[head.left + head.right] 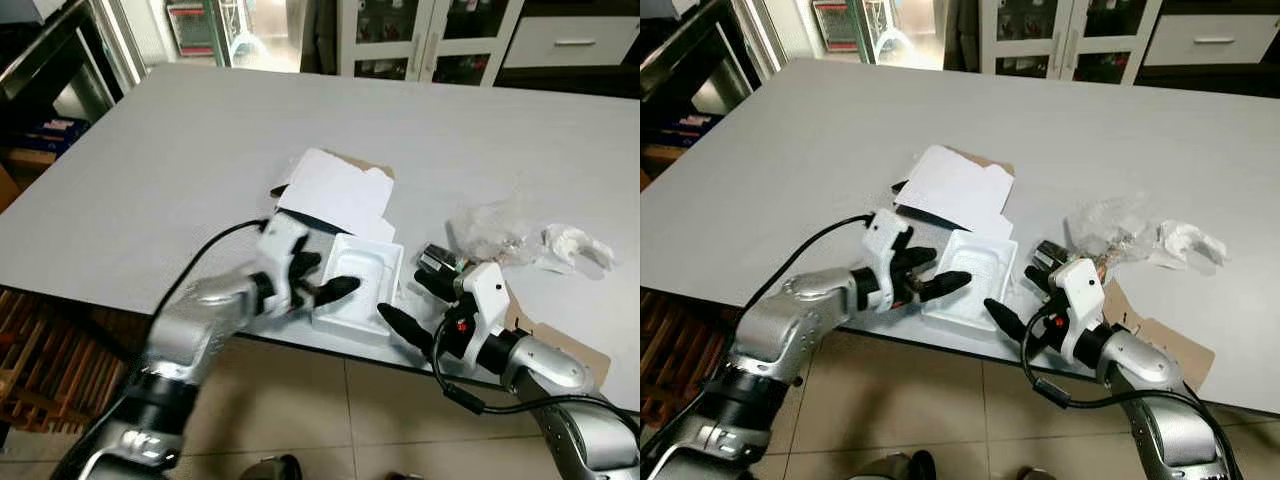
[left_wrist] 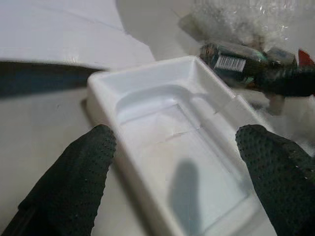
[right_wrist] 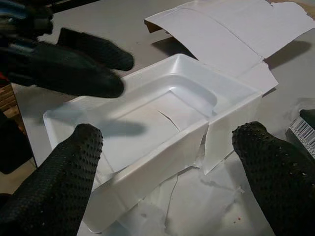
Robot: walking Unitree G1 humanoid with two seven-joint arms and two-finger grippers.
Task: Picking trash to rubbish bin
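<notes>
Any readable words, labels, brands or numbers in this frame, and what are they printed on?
No text is legible.
Small dark bottle beside the white plastic tray: it carries a white barcode label, its print too small and blurred to read.
Flattened white box: blank on the visible side.
Crumpled clear wrap: no print can be made out.

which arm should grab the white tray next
Left, probably. The left claw is open with one finger already over the tray at the table edge; the right claw is open beside its corner.
</notes>
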